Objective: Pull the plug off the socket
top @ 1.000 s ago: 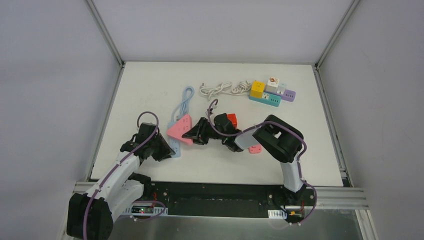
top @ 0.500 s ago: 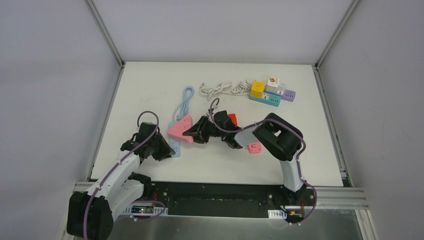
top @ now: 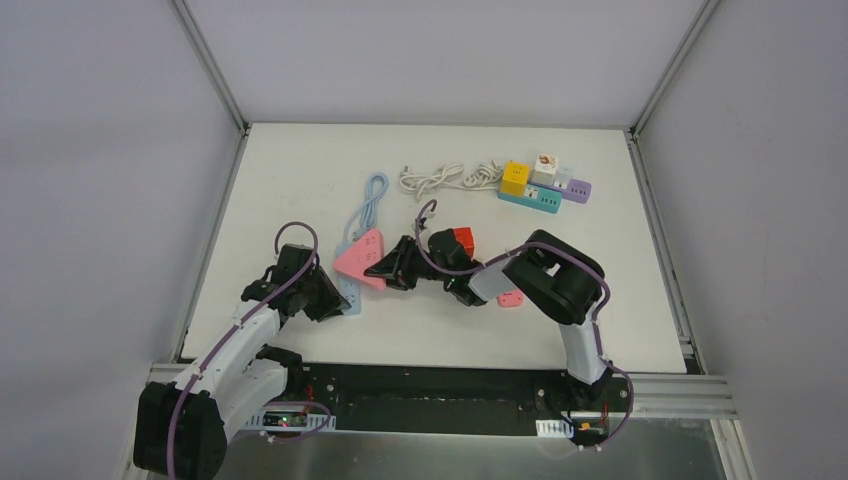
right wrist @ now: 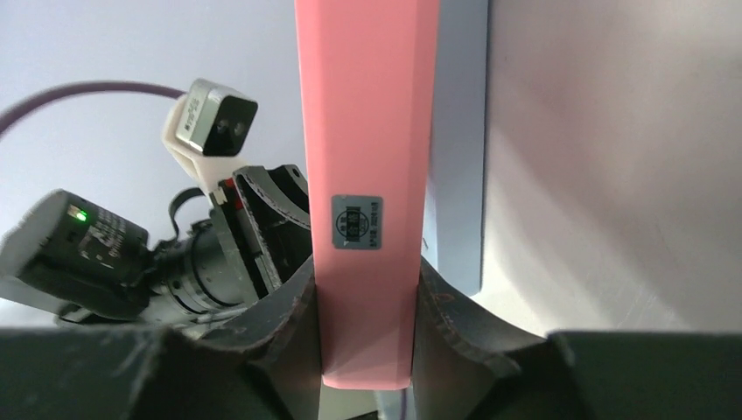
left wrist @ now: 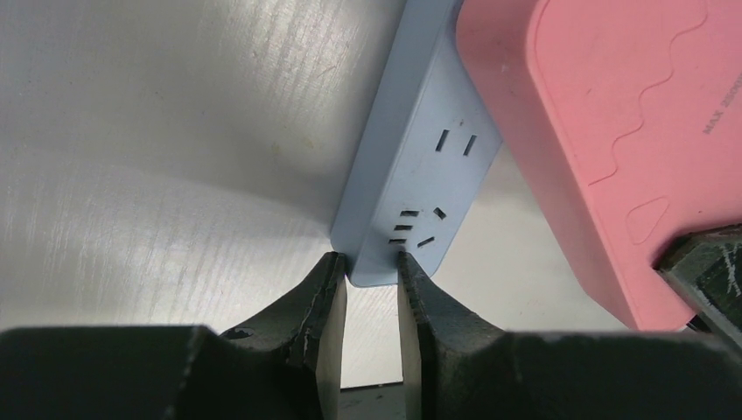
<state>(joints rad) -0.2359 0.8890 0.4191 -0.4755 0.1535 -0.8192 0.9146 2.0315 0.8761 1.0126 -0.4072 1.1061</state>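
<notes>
A pink triangular plug adapter (top: 360, 258) sits on a light blue power strip (top: 349, 297) at the table's left middle. My right gripper (top: 387, 267) is shut on the adapter's near corner; in the right wrist view the pink body (right wrist: 367, 175) fills the gap between both fingers of the gripper (right wrist: 366, 293), with the blue strip (right wrist: 459, 149) behind it. My left gripper (top: 330, 295) is shut on the strip's near end; in the left wrist view the gripper (left wrist: 367, 267) pinches the strip's (left wrist: 420, 184) corner, with the adapter (left wrist: 604, 149) to the right.
The strip's blue cable (top: 370, 198) runs toward the back. A red and black plug (top: 462, 240) and a small pink piece (top: 511, 298) lie beside my right arm. A white cable (top: 440, 180) and a cluster of coloured strips and cubes (top: 542, 185) lie at the back.
My right gripper and the pink adapter rocked slightly toward the back and returned. The left gripper and the blue strip have not moved.
</notes>
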